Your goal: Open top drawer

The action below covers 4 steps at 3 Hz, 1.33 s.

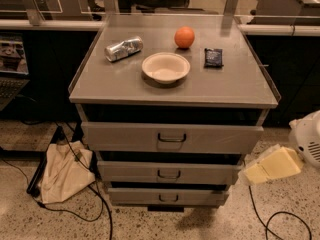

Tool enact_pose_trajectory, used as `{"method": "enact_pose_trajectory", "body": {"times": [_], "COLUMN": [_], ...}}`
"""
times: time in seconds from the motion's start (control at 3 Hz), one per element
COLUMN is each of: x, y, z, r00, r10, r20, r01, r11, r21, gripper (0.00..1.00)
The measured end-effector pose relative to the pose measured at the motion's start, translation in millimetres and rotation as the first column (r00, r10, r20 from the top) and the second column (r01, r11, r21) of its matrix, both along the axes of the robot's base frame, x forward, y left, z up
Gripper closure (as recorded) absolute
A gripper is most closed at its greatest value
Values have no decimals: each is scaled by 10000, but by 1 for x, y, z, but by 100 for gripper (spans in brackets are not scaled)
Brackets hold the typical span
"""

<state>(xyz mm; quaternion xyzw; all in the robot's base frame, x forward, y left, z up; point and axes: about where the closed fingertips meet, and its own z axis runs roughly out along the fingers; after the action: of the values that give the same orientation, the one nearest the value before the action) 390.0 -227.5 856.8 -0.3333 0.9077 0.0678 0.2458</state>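
The top drawer [125, 137] sits directly under the table [240, 86]. Its wide grey front faces the near side, its long axis runs left to right, and a small dark handle [171, 138] is at the centre. A dark gap shows between its upper edge and the table. Its front stands a little nearer than the two shorter drawer fronts [200, 173] below it.

The gripper [271, 166], pale yellow, hangs low on the right, just beside the right end of the middle drawer and apart from the top drawer's handle. I cannot tell whether it is wide or narrow.

On the table a can [123, 48] lies on its side at the far left. A bowl [165, 67] stands in the middle, with an orange [184, 37] beyond it. A dark packet [213, 57] lies to the bowl's right. A cloth bag [62, 171] lies on the floor to the left.
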Motion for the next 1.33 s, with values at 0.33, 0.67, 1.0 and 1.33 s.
{"method": "enact_pose_trajectory", "body": {"times": [0.33, 0.67, 1.0, 1.33], "x": [38, 55, 55, 55], "y": [-9, -12, -12, -12], "z": [-35, -33, -33, -33], "r00": [9924, 9849, 9849, 9849], "r10": [-1173, -1495, -1495, -1495], "r20": [382, 870, 871, 871], "r01": [1152, 1437, 1437, 1437], "r11": [9919, 9871, 9871, 9871], "r21": [540, 701, 701, 701], "gripper": [19, 42, 65, 88]}}
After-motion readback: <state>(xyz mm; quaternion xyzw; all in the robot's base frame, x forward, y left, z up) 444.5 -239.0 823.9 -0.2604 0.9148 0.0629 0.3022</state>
